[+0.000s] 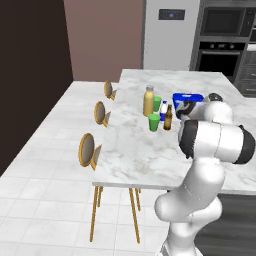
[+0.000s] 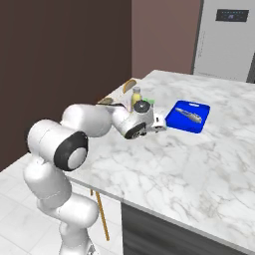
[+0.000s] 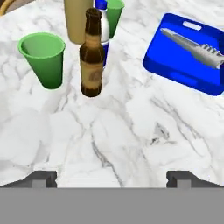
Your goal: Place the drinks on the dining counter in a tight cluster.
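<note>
Green cups [image 3: 44,59] stand empty beside beer bottle [image 3: 92,54].

- Tabletop [image 3: 131,131]: white marble with thin grey veins.
- Beer bottle [image 3: 92,57]: brown glass, tan label.
- Juice bottle [image 1: 148,102]: dull yellow body, grey cap.
- Water bottle [image 1: 163,110]: white with a blue label and blue cap.
- Two cups: bright green, one [image 3: 43,59] at the left of the hand view, one [image 3: 114,15] at the top.
- Cutting board [image 3: 186,54]: vivid blue, carrying silver-grey tongs [image 3: 192,46].
- Bar stools [image 1: 89,150]: tan seats, orange-brown legs.
- Floor [image 1: 45,165]: pale grey-white tiles.
- Wall [image 1: 102,37]: dusty pink; at the frame's left, dark brown.
</note>
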